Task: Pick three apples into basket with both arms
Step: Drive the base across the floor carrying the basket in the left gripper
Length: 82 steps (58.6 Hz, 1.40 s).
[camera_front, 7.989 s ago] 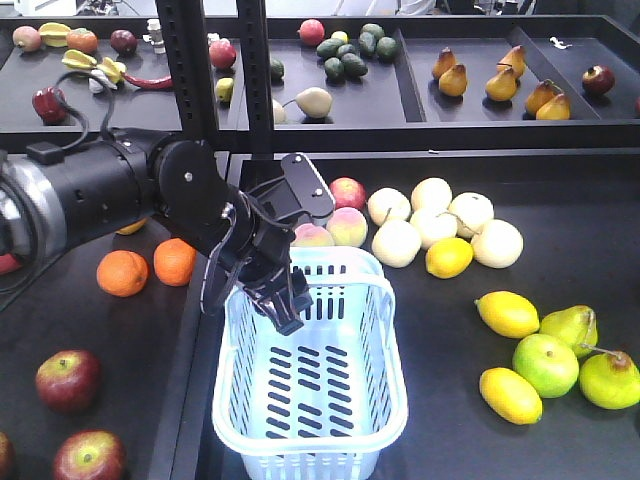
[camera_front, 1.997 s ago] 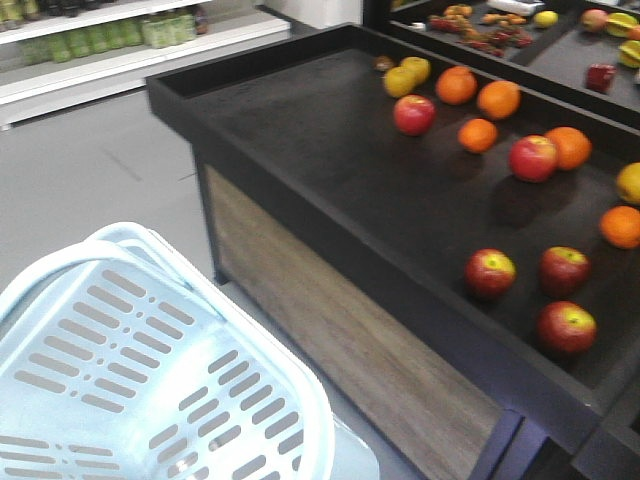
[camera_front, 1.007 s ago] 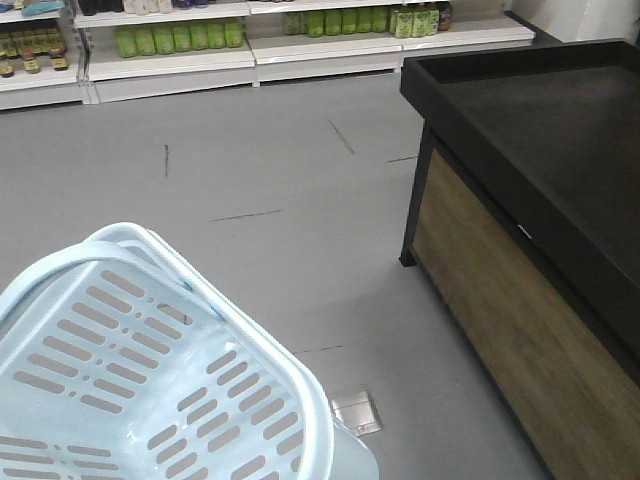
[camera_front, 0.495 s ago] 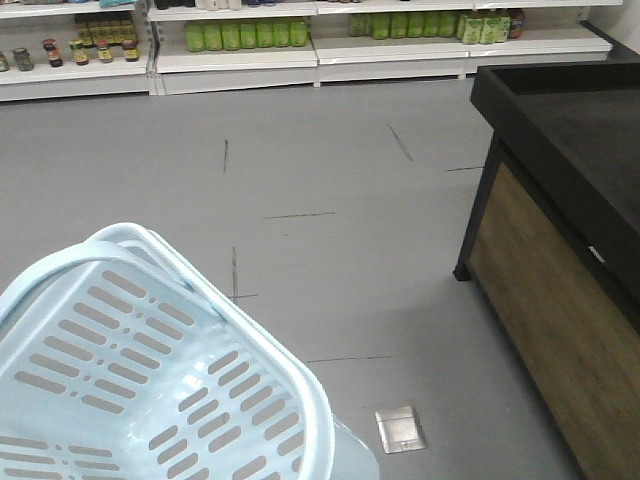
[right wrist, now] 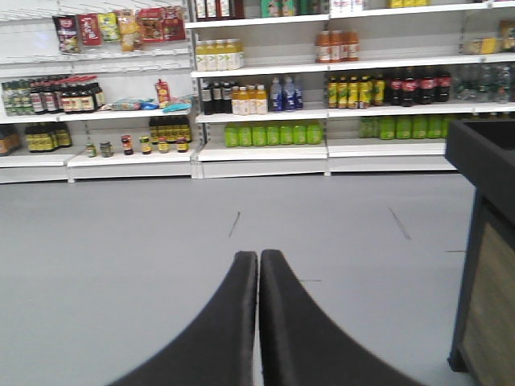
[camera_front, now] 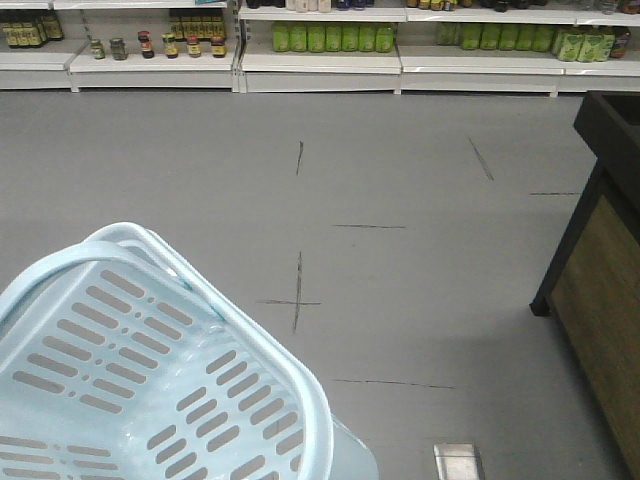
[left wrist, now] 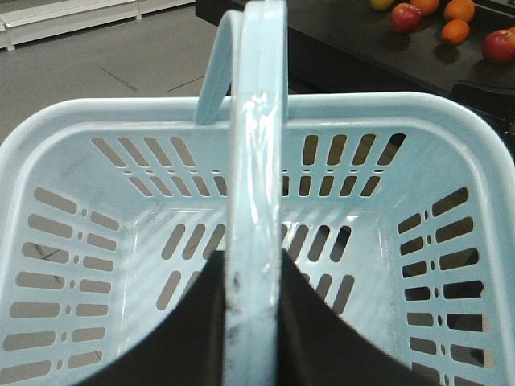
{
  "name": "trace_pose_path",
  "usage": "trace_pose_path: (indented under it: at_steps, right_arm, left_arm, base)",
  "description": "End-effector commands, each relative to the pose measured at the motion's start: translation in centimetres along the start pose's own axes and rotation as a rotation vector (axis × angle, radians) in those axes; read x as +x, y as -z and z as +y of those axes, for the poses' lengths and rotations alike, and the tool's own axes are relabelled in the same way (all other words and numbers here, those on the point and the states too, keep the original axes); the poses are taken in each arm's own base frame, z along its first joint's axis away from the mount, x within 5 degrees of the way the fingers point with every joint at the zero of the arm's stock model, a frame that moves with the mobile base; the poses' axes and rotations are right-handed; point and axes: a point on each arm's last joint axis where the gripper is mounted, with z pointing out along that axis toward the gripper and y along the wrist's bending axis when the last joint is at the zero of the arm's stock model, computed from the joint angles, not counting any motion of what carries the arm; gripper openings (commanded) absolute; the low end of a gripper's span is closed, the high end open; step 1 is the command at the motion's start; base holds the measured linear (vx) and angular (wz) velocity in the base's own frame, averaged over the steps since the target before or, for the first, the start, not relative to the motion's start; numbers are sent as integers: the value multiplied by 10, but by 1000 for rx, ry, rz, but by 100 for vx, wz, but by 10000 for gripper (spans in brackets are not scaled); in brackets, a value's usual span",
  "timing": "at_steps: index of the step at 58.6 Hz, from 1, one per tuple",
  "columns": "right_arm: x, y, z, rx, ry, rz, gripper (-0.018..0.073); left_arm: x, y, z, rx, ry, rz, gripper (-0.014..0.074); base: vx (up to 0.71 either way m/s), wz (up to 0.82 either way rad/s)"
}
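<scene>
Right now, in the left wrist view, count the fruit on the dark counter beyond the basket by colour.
Red apples: 2
Orange fruits: 3
Yellow fruit, cut off by the top edge: 1
Total: 6

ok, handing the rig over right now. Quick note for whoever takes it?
Left gripper: shut on the basket handle, carrying the basket.
Right gripper: shut, empty, facing the store shelves.
Apples: none seen in the basket. Two red apples lie on the black display table beyond it, beside oranges.
Done: basket picked up.
Left: all three apples.
</scene>
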Motion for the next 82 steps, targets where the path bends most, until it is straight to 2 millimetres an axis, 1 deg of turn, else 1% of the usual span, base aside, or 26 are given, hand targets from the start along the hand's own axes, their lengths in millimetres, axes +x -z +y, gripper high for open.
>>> trace_pose_path:
  at_steps: [1,40,82]
  right_arm:
    - [-3,0,0,-1,15,-71,-9]
    - [-3,0,0,-1,15,-71,-9]
    - [-3,0,0,-1,15,-71,-9]
  left_arm:
    - [-16,5,-1,1,22,-120,-6]
    - [-16,5,-1,1,22,-120,-6]
    - [-16,5,-1,1,22,-120,-6]
  base:
    - [12,26]
    - [15,16]
    - [23,1]
